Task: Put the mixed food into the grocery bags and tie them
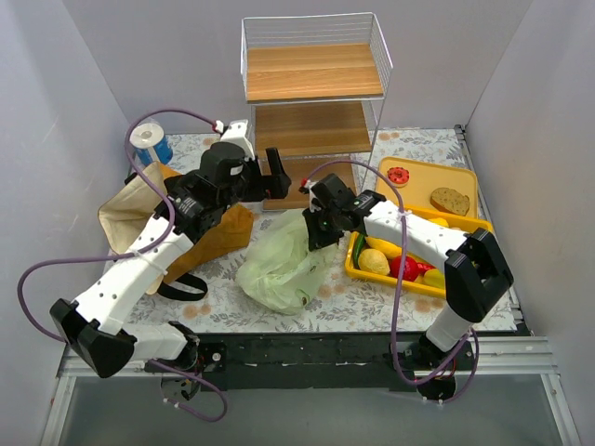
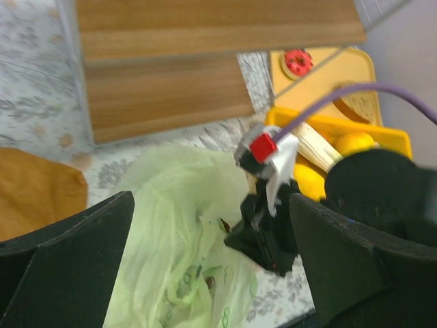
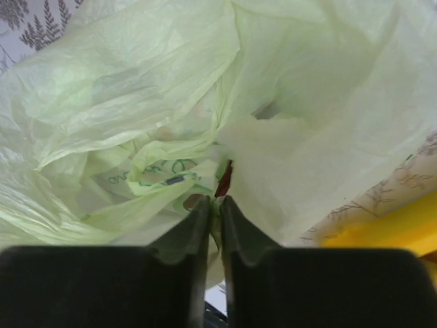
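Observation:
The crinkly pale-green plastic bag (image 1: 279, 268) lies on the table in the middle. My right gripper (image 1: 321, 229) is shut on a fold of its upper edge; the right wrist view shows the film pinched between the fingertips (image 3: 214, 205). My left gripper (image 1: 276, 177) hovers open and empty above and behind the bag, with the bag (image 2: 171, 225) and the right gripper (image 2: 270, 236) beyond its fingers. The brown bag (image 1: 139, 209) stands at the left, partly hidden by the left arm. Mixed food sits in the yellow tray: a tan-yellow piece (image 1: 374, 261), a red tomato (image 1: 402, 268), a lemon (image 2: 355, 142).
A light-orange board behind the yellow tray (image 1: 423, 181) at the right holds a red-topped round piece (image 1: 398, 175) and a bread slice (image 1: 450, 200). A wire and wood shelf rack (image 1: 311, 84) stands at the back. A blue and white roll (image 1: 149, 141) sits at the back left.

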`<act>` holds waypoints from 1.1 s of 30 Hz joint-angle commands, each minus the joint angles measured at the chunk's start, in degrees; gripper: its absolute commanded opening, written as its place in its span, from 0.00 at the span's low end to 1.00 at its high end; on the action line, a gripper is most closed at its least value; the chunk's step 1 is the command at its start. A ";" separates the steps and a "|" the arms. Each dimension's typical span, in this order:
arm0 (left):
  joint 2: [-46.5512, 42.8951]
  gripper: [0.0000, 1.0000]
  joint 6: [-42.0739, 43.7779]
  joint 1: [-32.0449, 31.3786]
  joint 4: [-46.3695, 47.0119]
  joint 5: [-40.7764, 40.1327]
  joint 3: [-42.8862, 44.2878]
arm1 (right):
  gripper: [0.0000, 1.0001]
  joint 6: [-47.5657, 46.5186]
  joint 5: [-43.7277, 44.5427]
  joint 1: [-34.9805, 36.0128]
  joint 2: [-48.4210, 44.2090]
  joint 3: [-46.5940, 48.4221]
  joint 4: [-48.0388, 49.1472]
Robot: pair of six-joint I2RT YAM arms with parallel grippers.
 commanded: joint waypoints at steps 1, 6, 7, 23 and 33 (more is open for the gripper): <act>-6.63 0.98 -1.57 -0.27 3.29 15.37 -4.82 | 0.15 -4.13 -12.52 -5.44 -7.53 -4.25 8.74; -7.69 0.98 -2.36 -0.27 2.33 24.72 -8.95 | 0.01 -18.28 -22.56 -9.85 -14.40 -5.58 11.85; -7.78 0.98 -2.88 -0.27 2.15 25.52 -9.83 | 0.01 -22.82 -22.99 -10.29 -15.63 -5.40 10.97; -3.30 0.98 0.72 -0.27 6.18 39.05 -15.37 | 0.01 -29.20 -20.00 -12.66 -26.11 -3.92 9.13; 0.83 0.98 -0.86 -0.36 14.62 47.23 -21.97 | 0.01 -24.10 -23.26 -14.07 -25.22 -5.14 13.50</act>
